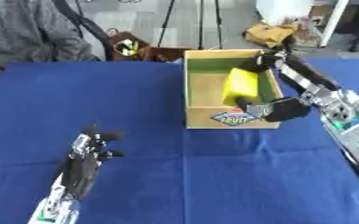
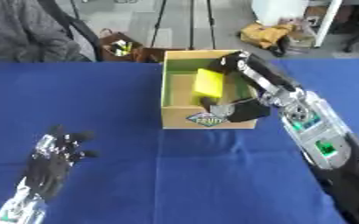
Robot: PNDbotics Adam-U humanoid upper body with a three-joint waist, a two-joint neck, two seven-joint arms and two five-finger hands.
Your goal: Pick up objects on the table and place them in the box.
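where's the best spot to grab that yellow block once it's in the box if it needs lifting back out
Probably by its upper end, from above. The yellow block is held tilted above the box, whose walls would close off its sides, so only the top would be open. The right hand is already at the box, with fingers either side of the block.

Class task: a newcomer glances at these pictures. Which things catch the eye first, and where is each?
A yellow block stands out above the open box at the far middle of the blue table. The right hand reaches over the box around the block. The left hand rests open near the lower left.
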